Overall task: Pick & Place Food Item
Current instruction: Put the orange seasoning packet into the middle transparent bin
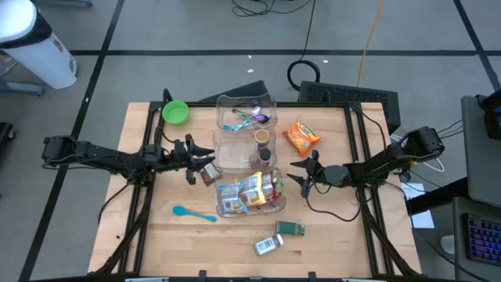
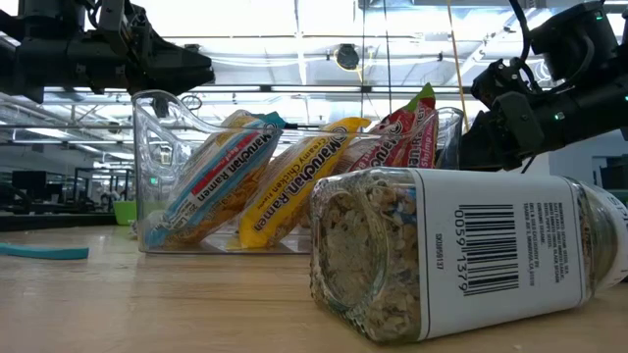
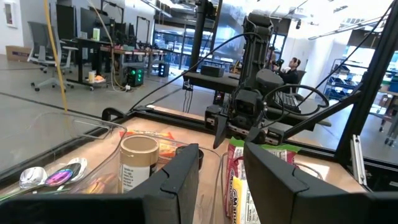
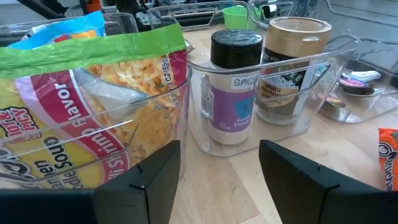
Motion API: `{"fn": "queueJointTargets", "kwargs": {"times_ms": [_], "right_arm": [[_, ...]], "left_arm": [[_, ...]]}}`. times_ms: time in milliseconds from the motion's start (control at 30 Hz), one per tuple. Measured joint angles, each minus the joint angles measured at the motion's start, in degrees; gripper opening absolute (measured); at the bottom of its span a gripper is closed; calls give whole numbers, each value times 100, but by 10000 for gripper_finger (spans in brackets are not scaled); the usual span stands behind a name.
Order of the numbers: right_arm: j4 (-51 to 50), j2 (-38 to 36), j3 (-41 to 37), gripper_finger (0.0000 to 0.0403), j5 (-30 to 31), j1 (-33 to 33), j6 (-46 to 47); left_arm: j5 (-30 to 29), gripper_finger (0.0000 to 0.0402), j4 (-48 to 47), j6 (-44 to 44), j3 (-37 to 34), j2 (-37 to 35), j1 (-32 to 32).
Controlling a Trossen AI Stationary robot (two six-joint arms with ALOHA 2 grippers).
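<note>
- Hovering with both arms over the tabletop (image 1: 329, 243), I judge this to be the approach step: nothing has been picked up yet.
- My right tool (image 1: 297, 175) is open and empty, its two fingers spread, just beside the clear bin of ramen packets (image 1: 280, 207) and looking toward the spice bin (image 1: 223, 159) next to it.
- My left tool (image 1: 205, 159) also stands apart with nothing between its fingers, on the opposite side of the spice bin; a small brown item (image 1: 208, 175) lies just beside it, though I cannot tell what it is.
- Loose food is the orange snack bag (image 1: 301, 137) lying flat behind my right tool, and two seasoning jars (image 1: 268, 245) on their sides near the front edge, well apart from both tools.
- I cannot tell which item is meant. The snack bag looks nearest for the right tool.
- Next I would need to swing over the chosen item, come down with fingers either side of it, and close before lifting toward a bin.
</note>
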Motion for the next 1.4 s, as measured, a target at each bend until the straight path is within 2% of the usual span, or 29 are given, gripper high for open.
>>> {"fn": "queueJointTargets", "kwargs": {"times_ms": [567,1400], "right_arm": [[0,0,0,212,17,-195,-317],[71,2,0,212,23,-262,-300]], "left_arm": [[0,136,-1,-1,0,0,0],[2,136,-1,-1,0,0,0]]}}
